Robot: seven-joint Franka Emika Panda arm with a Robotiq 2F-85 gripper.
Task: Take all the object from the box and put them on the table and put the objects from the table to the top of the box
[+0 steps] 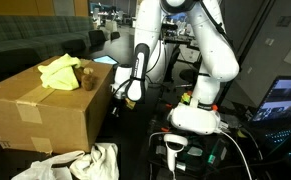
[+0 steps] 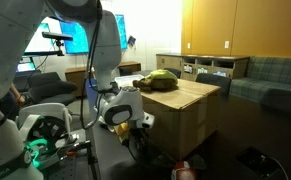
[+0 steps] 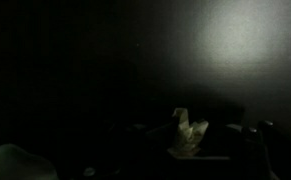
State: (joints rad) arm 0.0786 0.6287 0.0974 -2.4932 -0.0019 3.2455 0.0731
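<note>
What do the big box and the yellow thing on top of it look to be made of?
The box: brown cardboard, matte, with straight folded edges. The yellow item: probably soft cloth, since it lies crumpled in loose folds.

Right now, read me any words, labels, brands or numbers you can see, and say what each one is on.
Only "EMIKA" can be read, on the robot arm.
Cardboard box: no legible print on the faces shown.
Laptop screen in an exterior view: lit, too blurred to read.
Blue screen in an exterior view: too blurred to read.
Wrist view: too dark.
</note>
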